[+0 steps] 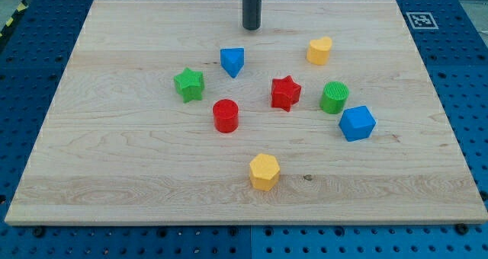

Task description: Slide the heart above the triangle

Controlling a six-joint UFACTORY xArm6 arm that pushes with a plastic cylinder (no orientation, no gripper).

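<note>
Presently, camera view: my tip (252, 27), a bare dark rod end with no jaws, touching nothing, near the board's top edge. Yellow plastic heart block (320, 51) well apart, toward the view's right and slightly lower. Blue plastic triangle block (232, 62) just below tip. Heart compact, no clear long axis; pointing direction indistinct. Judged push: leftward.

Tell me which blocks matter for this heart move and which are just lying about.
In the job: yellow heart, blue triangle, my tip above the triangle, left of the heart.

Lying about: green star, red star, red cylinder, green cylinder, blue cube, yellow hexagon.
</note>
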